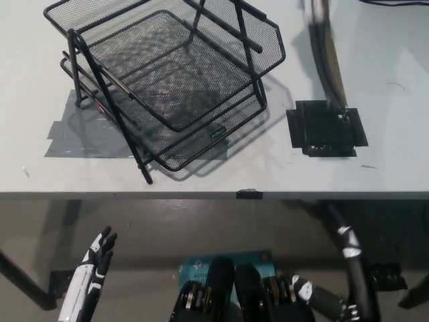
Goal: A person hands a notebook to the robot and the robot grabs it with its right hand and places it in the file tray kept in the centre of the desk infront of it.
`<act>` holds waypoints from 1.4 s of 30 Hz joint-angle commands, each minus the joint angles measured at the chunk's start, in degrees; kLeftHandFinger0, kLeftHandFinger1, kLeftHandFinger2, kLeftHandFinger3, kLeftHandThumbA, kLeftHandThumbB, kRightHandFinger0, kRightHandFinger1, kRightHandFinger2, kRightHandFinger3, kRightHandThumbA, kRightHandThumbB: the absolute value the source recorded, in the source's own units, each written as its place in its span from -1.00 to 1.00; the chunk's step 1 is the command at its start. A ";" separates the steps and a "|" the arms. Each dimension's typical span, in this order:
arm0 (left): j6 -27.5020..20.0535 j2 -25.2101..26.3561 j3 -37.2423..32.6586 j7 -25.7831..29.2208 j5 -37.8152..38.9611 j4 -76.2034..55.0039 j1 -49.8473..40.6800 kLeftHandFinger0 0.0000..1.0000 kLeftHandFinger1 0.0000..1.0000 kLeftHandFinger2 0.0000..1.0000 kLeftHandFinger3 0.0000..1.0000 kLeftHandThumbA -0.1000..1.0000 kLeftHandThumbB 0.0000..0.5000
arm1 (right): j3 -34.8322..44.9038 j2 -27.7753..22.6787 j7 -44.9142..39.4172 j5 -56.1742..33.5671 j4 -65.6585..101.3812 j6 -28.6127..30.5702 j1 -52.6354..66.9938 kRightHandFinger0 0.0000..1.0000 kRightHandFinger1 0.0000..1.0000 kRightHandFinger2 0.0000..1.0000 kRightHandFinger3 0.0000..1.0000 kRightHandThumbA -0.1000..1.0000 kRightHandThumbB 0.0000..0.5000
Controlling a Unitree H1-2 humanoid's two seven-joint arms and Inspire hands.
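The black wire-mesh file tray (pixel 167 74), with two tiers, stands on the white desk (pixel 375 168) at centre left, turned at an angle. The notebook shows edge-on at the top right of the head view. My white left hand (pixel 97 258) hangs below the desk's front edge at the lower left, open, fingers apart, holding nothing. My black right hand (pixel 346 245) rises at the lower right, also below the desk edge, seen edge-on with nothing visible in it.
A black patch sits on the desk to the right of the tray, with the slanted notebook seen edge-on above it. Grey tape patches (pixel 74 137) lie under the tray's left side. A small black tab (pixel 249 194) marks the desk's front edge.
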State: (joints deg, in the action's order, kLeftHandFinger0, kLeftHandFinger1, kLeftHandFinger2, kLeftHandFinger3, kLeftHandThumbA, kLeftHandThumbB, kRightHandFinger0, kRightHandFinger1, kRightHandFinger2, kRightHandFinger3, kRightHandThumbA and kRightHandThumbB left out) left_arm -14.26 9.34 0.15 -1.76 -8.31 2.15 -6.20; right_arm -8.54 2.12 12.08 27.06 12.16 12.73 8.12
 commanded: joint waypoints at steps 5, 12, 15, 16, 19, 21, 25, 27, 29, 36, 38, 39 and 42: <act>-3.12 0.94 -0.07 0.35 -1.05 -2.50 -0.91 1.00 1.00 1.00 1.00 0.92 0.17 | 5.72 4.93 14.06 13.24 6.28 4.69 -10.44 1.00 1.00 1.00 1.00 0.95 0.06; -3.34 0.98 -0.17 0.38 -1.68 -2.40 -1.09 1.00 1.00 1.00 1.00 0.93 0.18 | 7.61 5.75 14.32 13.50 3.66 1.26 -20.34 1.00 1.00 1.00 1.00 0.83 0.09; -3.14 1.02 -0.25 0.22 -1.74 -2.24 -0.71 1.00 1.00 1.00 1.00 0.95 0.17 | 8.62 6.20 14.62 13.84 1.59 -1.21 -23.84 1.00 1.00 1.00 1.00 0.85 0.12; -3.03 1.09 -0.31 0.12 -1.83 -2.24 -0.55 1.00 1.00 1.00 1.00 0.95 0.20 | 8.96 6.39 14.84 13.40 0.82 -1.50 -24.91 1.00 1.00 1.00 1.00 0.81 0.11; -3.32 1.21 -0.48 0.01 -2.11 -2.16 -0.33 1.00 1.00 1.00 1.00 0.91 0.18 | 9.19 6.45 14.98 14.12 -2.41 -3.23 -27.73 1.00 1.00 1.00 1.00 0.83 0.06; -3.20 1.35 -0.70 -0.30 -2.15 -2.32 -0.38 1.00 1.00 1.00 1.00 0.90 0.18 | 8.83 6.40 16.75 14.45 -6.22 -2.24 -29.60 1.00 1.00 1.00 1.00 0.85 0.11; -2.56 1.22 -0.70 -0.17 -2.30 -2.63 0.03 1.00 1.00 1.00 1.00 0.90 0.18 | 7.73 6.22 18.08 14.82 -10.76 -1.51 -32.27 1.00 1.00 1.00 1.00 0.87 0.16; -3.00 1.13 -0.78 -0.01 -2.58 -2.53 0.34 1.00 1.00 1.00 1.00 0.89 0.17 | 7.21 6.23 17.94 14.04 -12.45 -0.95 -33.18 1.00 1.00 1.00 1.00 0.89 0.19; -3.30 1.21 -0.87 -0.18 -2.46 -2.38 0.66 1.00 1.00 1.00 1.00 0.90 0.18 | 6.60 5.94 18.52 14.60 -14.25 -0.61 -34.41 1.00 1.00 1.00 1.00 0.92 0.23; -3.57 1.25 -0.80 0.03 -2.39 -1.87 1.88 1.00 1.00 1.00 1.00 0.89 0.18 | 5.06 4.40 19.81 15.72 -19.61 -0.51 -38.98 1.00 1.00 1.00 1.00 0.96 0.30; -3.34 1.19 -0.86 0.08 -2.61 -1.84 2.15 1.00 1.00 1.00 1.00 0.92 0.19 | 5.18 3.66 20.59 15.72 -21.59 -0.42 -40.69 1.00 1.00 1.00 1.00 0.95 0.34; -3.22 1.23 -0.86 0.08 -2.72 -1.87 2.26 1.00 1.00 1.00 1.00 0.92 0.19 | 5.27 3.46 20.88 15.53 -22.29 -0.31 -41.29 1.00 1.00 1.00 1.00 0.94 0.35; -3.28 1.38 -0.84 -0.23 -2.22 -2.10 2.25 1.00 1.00 1.00 1.00 0.90 0.13 | 6.44 3.20 20.54 12.17 -23.94 -0.40 -43.28 1.00 1.00 1.00 1.00 0.91 0.38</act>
State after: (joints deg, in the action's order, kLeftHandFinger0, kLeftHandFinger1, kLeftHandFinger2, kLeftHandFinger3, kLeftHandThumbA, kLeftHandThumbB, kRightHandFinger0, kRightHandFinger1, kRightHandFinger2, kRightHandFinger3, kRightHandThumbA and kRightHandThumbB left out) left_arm -15.15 9.71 -0.40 -1.89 -10.21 1.60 -4.32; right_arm -2.71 5.57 30.42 41.37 -10.62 11.47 -30.84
